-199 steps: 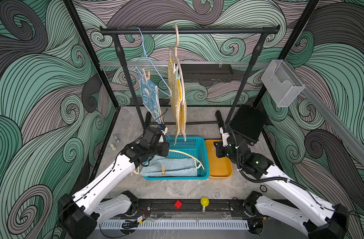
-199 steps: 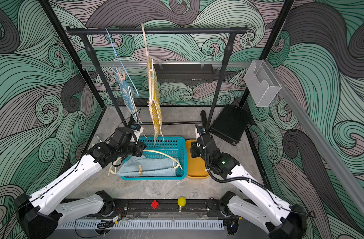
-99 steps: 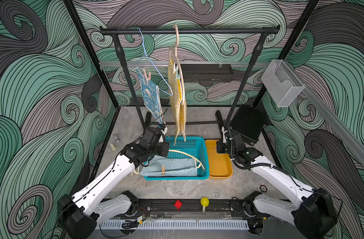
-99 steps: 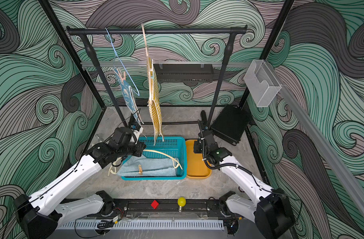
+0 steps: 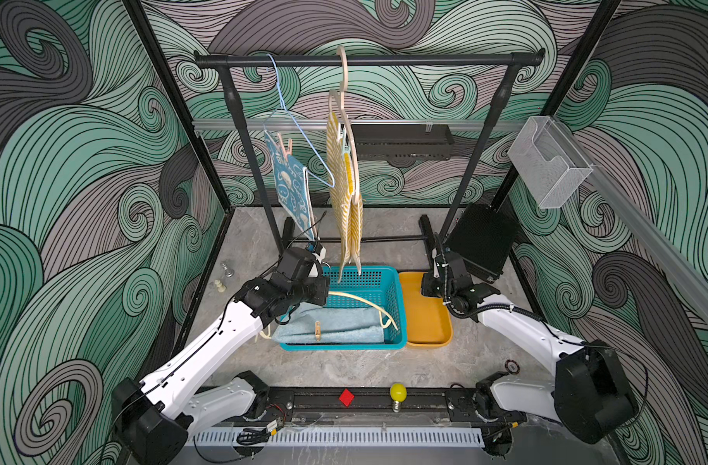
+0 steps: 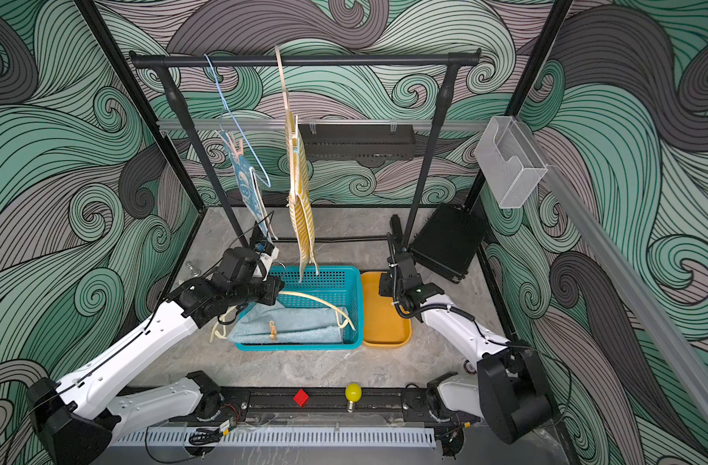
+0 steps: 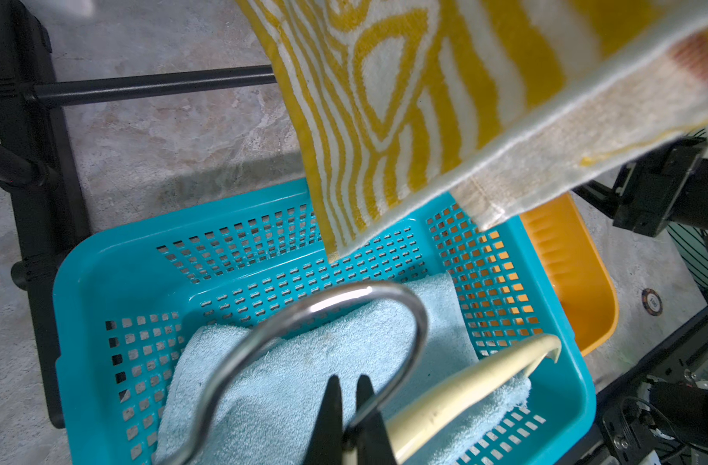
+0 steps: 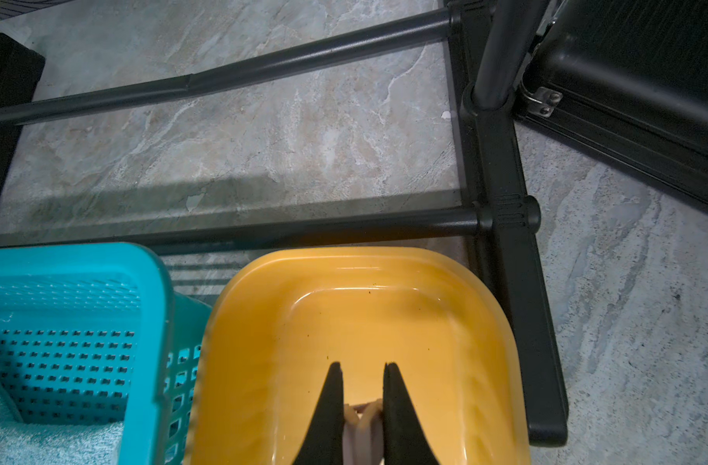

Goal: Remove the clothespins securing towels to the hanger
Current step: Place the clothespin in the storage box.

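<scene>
One pale pink plastic spring clothespin (image 8: pixel 360 418) sits clamped in the right gripper (image 8: pixel 363 367) above the orange plastic tray (image 8: pixel 424 265). Left gripper (image 7: pixel 349 378) is closed on a cream hanger's steel hook (image 7: pixel 384 290). A peach peg (image 5: pixel 288 145) clips the bunny-print teal towel (image 5: pixel 289 189). Pegs should be light, stiff, slick: pinch the tail ends. No legible writing.

Top views high, front, angled down; wrist views close, both showing teal basket (image 7: pixel 143 231) (image 8: pixel 62 257).

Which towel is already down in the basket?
The plain pale-blue towel, lying in the teal basket; the bunny-print towel and yellow striped towel hang from the rail.
</scene>
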